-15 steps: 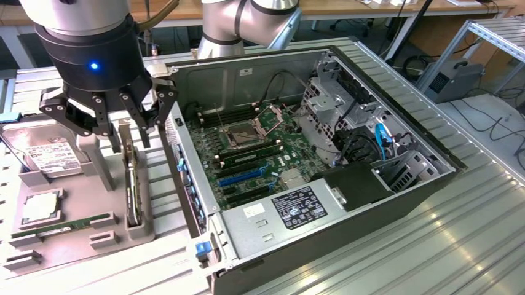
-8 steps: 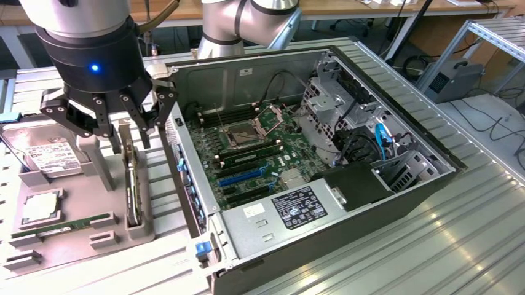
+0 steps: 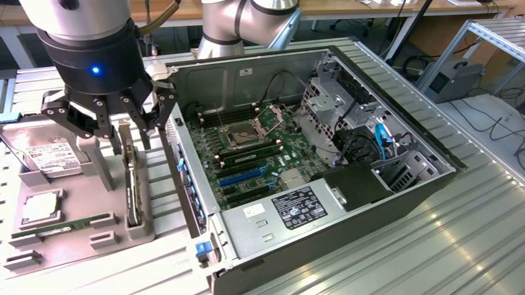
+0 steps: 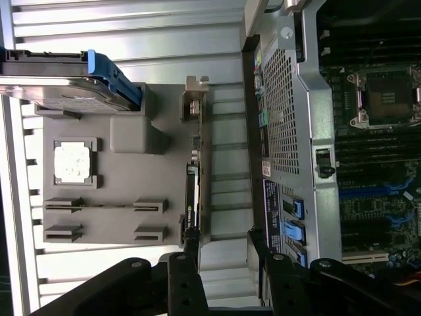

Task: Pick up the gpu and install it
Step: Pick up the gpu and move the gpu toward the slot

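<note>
The gpu point(image 3: 132, 184) is a thin dark card standing on edge in a slot of the grey holder tray point(image 3: 82, 200), on the exterior view's left. In the wrist view the gpu point(image 4: 191, 197) shows as a narrow dark strip along the edge of the tray point(image 4: 125, 181). My gripper point(image 3: 122, 136) hangs open just above the card's far end, not touching it. The gripper point(image 4: 222, 250) has one fingertip point(image 4: 191, 247) over the card's line and the other toward the computer case. Nothing is held.
The open computer case point(image 3: 410, 184) lies beside the tray, with the motherboard point(image 3: 254, 144) and its blue slots point(image 3: 242, 175) exposed. On the tray sit a hard drive point(image 3: 45, 157), a CPU point(image 3: 41, 209) and a green memory stick point(image 3: 61, 226). The case wall point(image 4: 286, 118) stands close to the gripper.
</note>
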Available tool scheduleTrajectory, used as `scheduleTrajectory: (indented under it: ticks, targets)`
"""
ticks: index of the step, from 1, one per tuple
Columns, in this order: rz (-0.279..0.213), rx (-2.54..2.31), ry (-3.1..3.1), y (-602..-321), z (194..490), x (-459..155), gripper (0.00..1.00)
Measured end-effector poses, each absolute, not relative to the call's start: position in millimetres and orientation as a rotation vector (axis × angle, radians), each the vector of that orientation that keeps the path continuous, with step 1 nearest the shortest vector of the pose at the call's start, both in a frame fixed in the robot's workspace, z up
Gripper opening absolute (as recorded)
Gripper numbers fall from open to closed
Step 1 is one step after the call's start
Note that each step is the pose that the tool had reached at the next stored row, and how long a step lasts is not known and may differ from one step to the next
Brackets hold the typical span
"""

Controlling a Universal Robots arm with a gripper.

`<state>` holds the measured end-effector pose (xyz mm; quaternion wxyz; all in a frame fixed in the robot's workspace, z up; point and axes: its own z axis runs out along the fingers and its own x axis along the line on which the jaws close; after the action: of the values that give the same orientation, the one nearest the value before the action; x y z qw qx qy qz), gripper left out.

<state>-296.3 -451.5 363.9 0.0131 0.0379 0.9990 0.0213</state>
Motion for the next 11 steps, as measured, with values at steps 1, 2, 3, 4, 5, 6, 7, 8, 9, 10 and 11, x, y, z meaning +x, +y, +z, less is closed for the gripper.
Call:
scheduleTrajectory:
  ticks: [1, 2, 3, 4, 5, 6, 7, 8, 9, 10, 11]
  targets:
    - [0.066, 0.118, 3.113, -451.5, 363.7, -296.3, 0.42]
    - [0.066, 0.118, 3.112, -451.5, 363.5, -296.3, 0.42]
    - [0.066, 0.118, 3.112, -451.5, 363.3, -296.3, 0.42]
    - [0.066, 0.118, 3.112, -451.5, 363.1, -296.3, 0.42]
    - [0.066, 0.118, 3.113, -451.5, 362.9, -296.3, 0.42]
    - [0.066, 0.118, 3.113, -451.5, 362.7, -296.3, 0.42]
    - [0.066, 0.118, 3.113, -451.5, 362.5, -296.3, 0.42]
    - [0.066, 0.118, 3.112, -451.5, 362.2, -296.3, 0.42]
    - [0.066, 0.118, 3.112, -451.5, 362.1, -296.3, 0.42]
    - [0.066, 0.118, 3.113, -451.5, 361.9, -296.3, 0.42]
    - [0.066, 0.118, 3.112, -451.5, 361.6, -296.3, 0.42]
